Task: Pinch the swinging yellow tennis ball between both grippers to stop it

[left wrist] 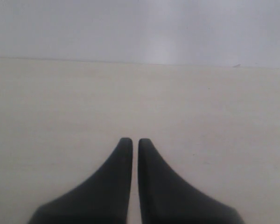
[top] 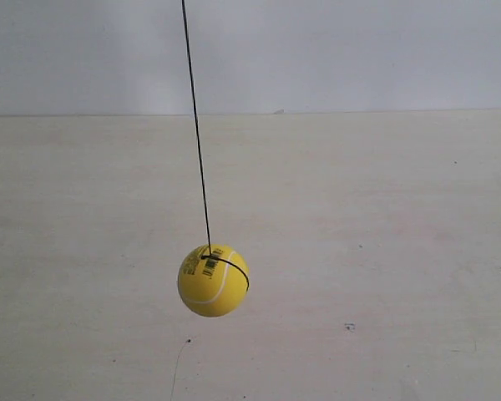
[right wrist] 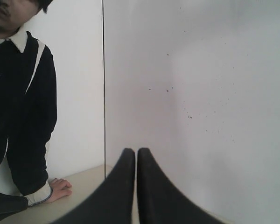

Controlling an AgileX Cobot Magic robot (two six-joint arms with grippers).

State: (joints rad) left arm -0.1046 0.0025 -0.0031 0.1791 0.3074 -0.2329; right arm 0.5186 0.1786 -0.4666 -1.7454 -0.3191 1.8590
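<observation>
Yellow tennis ball point(top: 213, 280) hanging on black string point(top: 197, 125) — left hand point(left wrist: 131, 140) closed, right hand point(right wrist: 132, 150) closed

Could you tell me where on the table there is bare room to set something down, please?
In the exterior view the table is bare on both sides of the ball and back to the wall. Only the hanging ball and its string occupy the middle. In the right wrist view a person's hand rests on a pale surface.

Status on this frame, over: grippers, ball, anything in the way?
Left gripper shut, empty. Right gripper shut, empty. Yellow tennis ball hangs free on string, no gripper touching. Person beside table, right wrist view.
</observation>
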